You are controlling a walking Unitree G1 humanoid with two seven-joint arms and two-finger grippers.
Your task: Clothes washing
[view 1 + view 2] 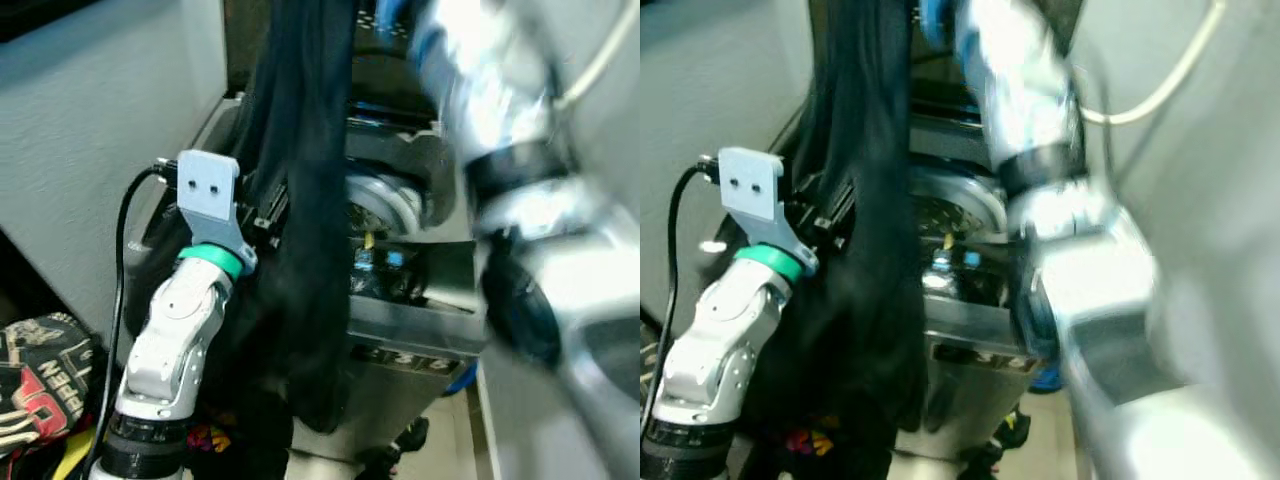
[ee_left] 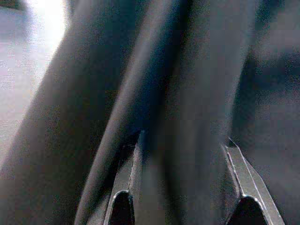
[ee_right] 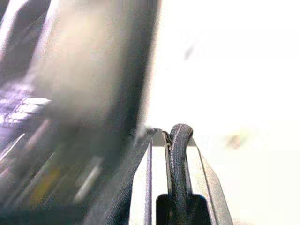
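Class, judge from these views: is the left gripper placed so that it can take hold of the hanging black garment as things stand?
Probably yes. The left gripper is already pressed into the black garment, its fingers apart with cloth between them, and nothing stands in the way.

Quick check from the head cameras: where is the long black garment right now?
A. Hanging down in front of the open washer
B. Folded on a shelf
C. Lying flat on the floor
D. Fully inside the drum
A: the black garment hangs in a long drape in front of the washer, beside the left gripper.

black garment (image 1: 305,200) matt soft cloth; washer (image 1: 400,330) glossy metal.
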